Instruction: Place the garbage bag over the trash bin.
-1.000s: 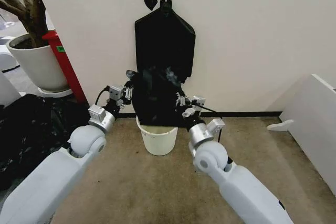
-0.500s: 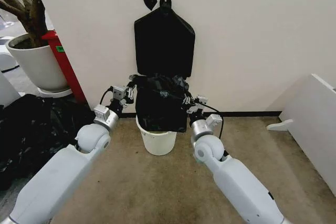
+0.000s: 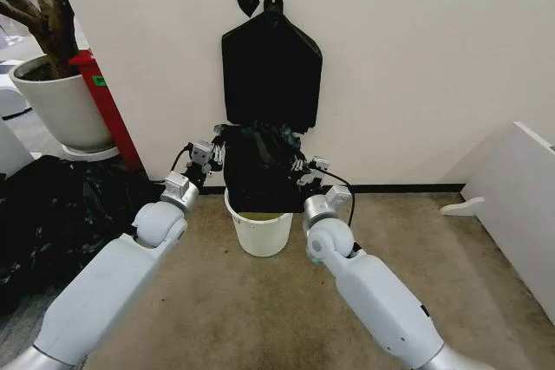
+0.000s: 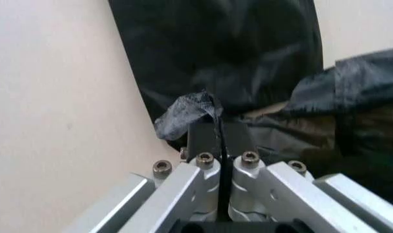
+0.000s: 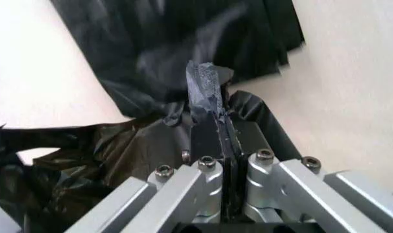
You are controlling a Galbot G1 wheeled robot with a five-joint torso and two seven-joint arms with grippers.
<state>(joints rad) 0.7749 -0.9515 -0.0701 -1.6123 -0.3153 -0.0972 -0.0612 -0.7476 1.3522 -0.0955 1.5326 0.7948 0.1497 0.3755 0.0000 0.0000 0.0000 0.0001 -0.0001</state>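
The garbage bag [image 3: 260, 171] hangs stretched just above the cream-white trash bin [image 3: 258, 230], its lower edge sticking out past the rim on the right. The left gripper [image 3: 217, 150] pinches the bag's left top edge; the right gripper [image 3: 300, 165] clamps the right edge. Behind, a flat black bag bundle [image 3: 270, 71] hangs on the wall.

You have a glossy black garbage bag [image 3: 260, 166] above a cream-white trash bin [image 3: 258, 231]. Each silver-grey pincer, left [image 4: 220, 138] and right [image 5: 221, 131], has black pads. Behind hangs a matte black bundle of bags [image 3: 271, 71] on an off-white wall [image 3: 434, 49]. The floor [image 3: 260, 309] is plain beige-brown; the plant pot [image 3: 61, 106] is white.
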